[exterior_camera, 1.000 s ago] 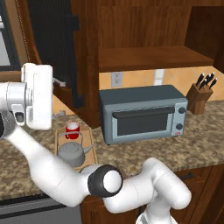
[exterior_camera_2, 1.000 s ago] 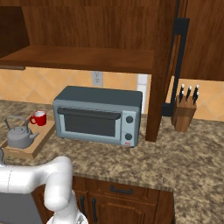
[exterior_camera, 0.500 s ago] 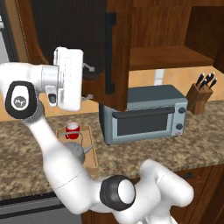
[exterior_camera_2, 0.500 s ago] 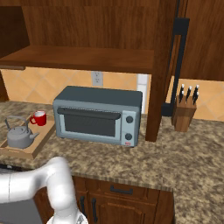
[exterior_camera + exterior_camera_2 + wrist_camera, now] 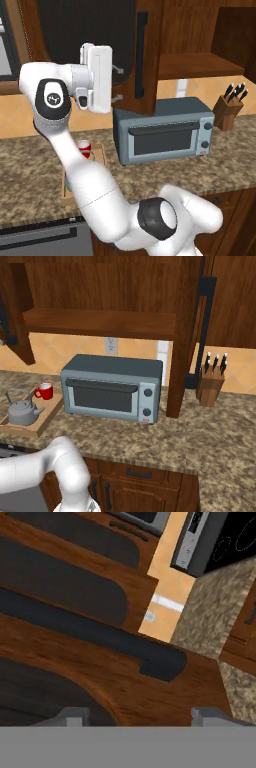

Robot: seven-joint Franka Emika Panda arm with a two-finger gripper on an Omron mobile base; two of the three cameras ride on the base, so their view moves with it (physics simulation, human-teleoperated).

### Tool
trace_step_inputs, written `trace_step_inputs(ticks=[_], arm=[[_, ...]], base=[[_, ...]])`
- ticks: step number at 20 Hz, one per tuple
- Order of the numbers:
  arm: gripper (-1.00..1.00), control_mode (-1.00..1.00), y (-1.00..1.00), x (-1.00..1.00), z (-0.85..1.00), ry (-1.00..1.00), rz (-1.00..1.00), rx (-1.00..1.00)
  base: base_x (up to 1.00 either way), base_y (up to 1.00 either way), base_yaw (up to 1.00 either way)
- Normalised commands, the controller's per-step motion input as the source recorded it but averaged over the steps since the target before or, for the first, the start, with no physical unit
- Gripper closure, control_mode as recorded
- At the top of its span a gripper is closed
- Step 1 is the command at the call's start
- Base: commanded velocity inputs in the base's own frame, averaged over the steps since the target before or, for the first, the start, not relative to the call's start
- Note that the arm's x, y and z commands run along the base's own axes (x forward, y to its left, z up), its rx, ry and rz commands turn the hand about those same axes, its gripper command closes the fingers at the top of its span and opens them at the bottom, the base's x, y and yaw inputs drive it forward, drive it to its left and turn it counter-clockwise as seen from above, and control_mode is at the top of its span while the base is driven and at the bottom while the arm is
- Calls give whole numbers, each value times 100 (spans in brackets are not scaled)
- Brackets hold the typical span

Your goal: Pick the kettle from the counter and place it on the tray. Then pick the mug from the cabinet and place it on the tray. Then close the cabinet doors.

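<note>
Dark brown cabinet door (image 5: 100, 45) with its black bar handle (image 5: 141, 55) stands swung partway in front of your gripper (image 5: 117, 82), whose fingers are spread apart, grasping nothing. You can see the kettle (image 5: 20, 411) and red mug (image 5: 44, 391) sitting on the tray (image 5: 35, 423) beside the toaster oven (image 5: 112, 387) on the counter (image 5: 200, 426).

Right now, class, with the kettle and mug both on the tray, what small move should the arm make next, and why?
Probably keep pushing the left cabinet door toward shut. The kettle and mug already sit on the tray, so only the doors remain. The gripper, jaws apart, is up against that door's face beside its black bar handle, and the door still stands partly open.
</note>
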Motion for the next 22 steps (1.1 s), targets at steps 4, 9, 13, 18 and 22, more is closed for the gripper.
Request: trace_step_inputs(ticks=[4, 9, 13, 18, 22], arm=[[-100, -100, -56, 51, 12, -13, 29, 12], [-100, -100, -53, 58, 13, -14, 29, 11], [-100, -100, -52, 70, 0, -17, 31, 12], [-100, -100, -47, 66, -16, -19, 30, 10], [-100, -100, -36, 76, -15, -13, 25, 12]], base=[[0, 0, 0], [0, 0, 0], [0, 0, 0], [0, 0, 0], [0, 0, 0]])
